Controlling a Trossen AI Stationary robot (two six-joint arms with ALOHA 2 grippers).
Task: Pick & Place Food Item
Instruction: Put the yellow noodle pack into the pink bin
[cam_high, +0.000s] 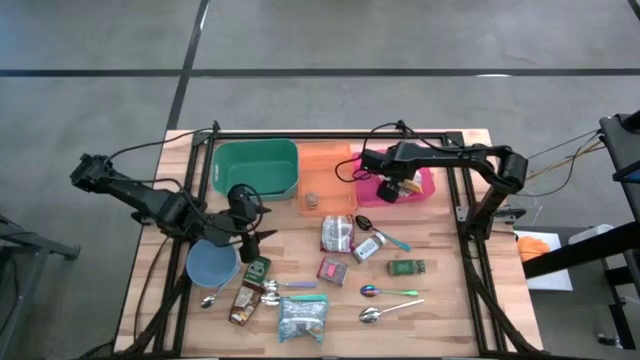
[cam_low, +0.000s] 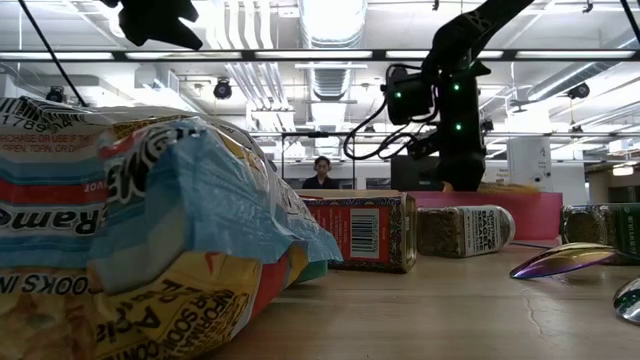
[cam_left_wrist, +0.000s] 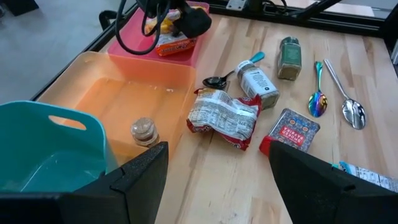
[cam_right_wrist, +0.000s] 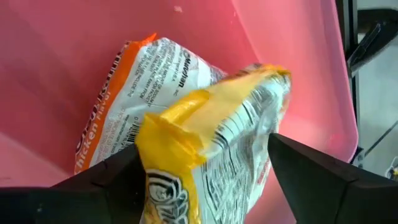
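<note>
The left gripper (cam_high: 262, 237) is being held spread and empty above the table beside the round blue bowl (cam_high: 212, 263), near the teal plastic bin (cam_high: 254, 168). Farther right, the yellow-and-white crinkled noodle packet (cam_right_wrist: 217, 143) is being bracketed by the spread fingers of the right gripper (cam_high: 388, 189) inside the pink plastic bin (cam_high: 427, 187).

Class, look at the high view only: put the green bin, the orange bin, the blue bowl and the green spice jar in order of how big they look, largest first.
1. green bin
2. orange bin, partly hidden by the right arm
3. blue bowl
4. green spice jar
</note>
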